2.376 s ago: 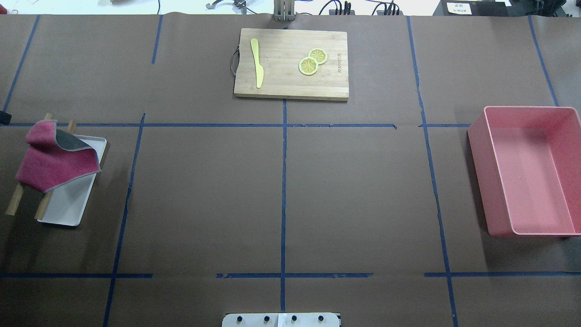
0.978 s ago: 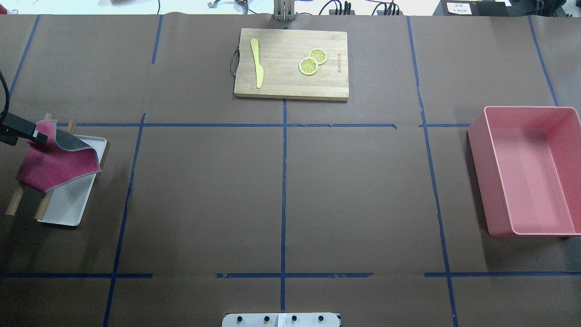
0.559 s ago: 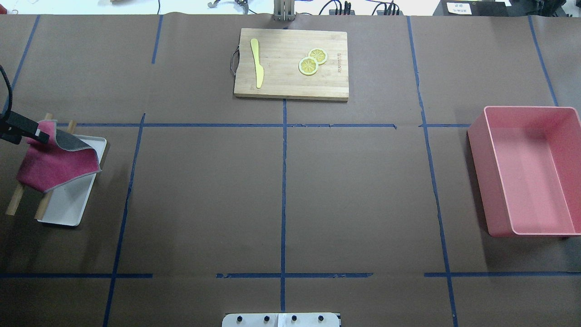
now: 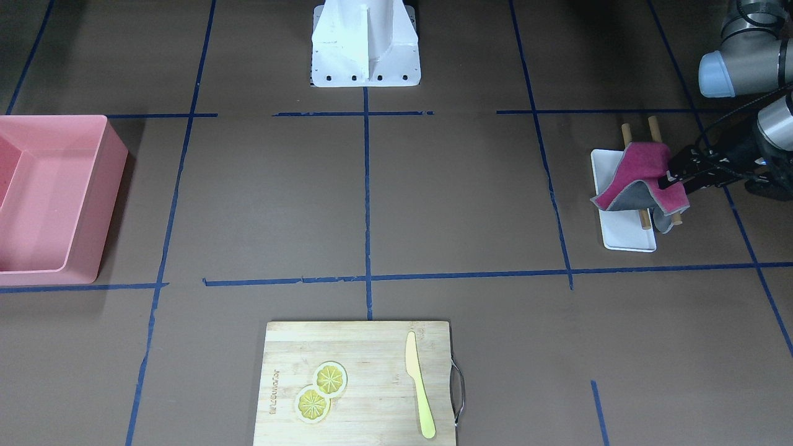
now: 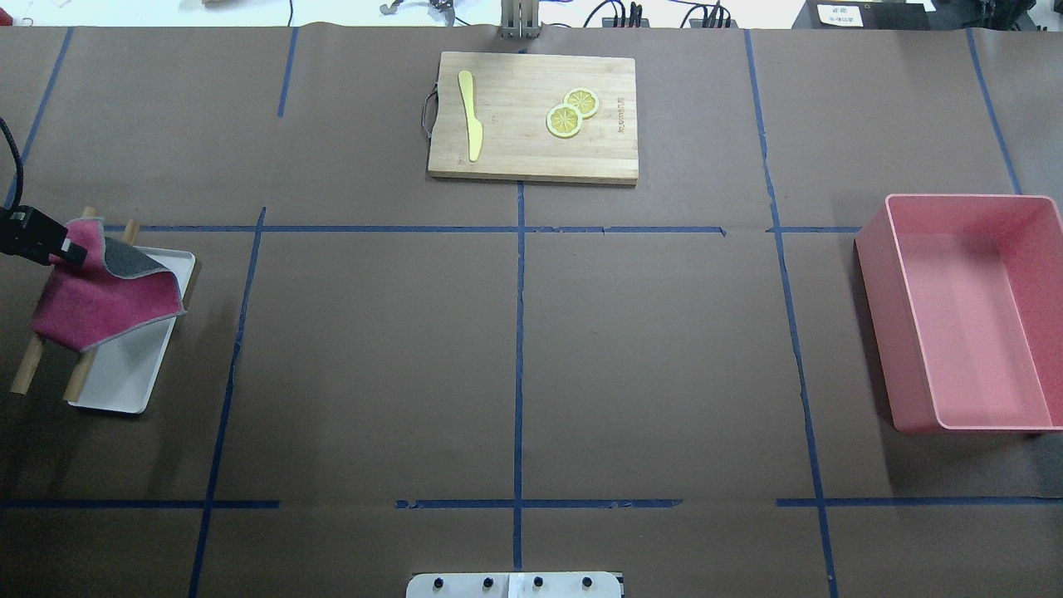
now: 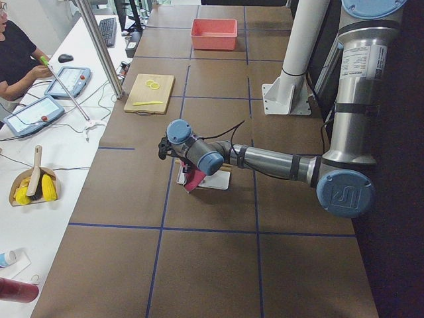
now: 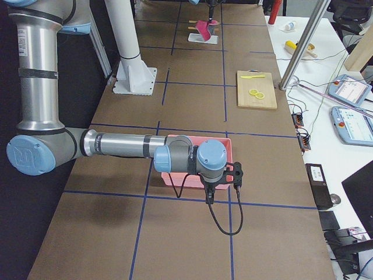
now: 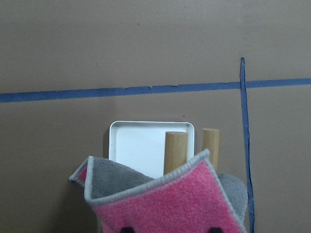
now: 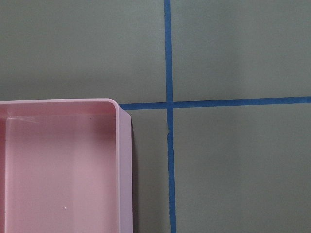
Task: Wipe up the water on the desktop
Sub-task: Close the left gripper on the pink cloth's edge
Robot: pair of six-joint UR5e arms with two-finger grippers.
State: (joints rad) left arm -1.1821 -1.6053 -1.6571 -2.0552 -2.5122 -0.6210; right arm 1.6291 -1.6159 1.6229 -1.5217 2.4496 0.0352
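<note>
left gripper (image 4: 668, 176): jaws apart, astride the cloth's (image 4: 638, 179) upper edge | cloth: draped on rack (image 4: 626, 130) over tray (image 4: 627, 240) | right gripper (image 7: 233, 175): by bin (image 5: 872, 274) corner, jaws wide open | desktop (image 5: 374, 357): flat under everything, blue-taped grid

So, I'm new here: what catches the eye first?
A magenta cloth hangs on a wooden rack over a white tray at the robot's left, the left hand at its edge. A pink bin sits at its right; a bamboo board with lemon slices lies far centre.
</note>
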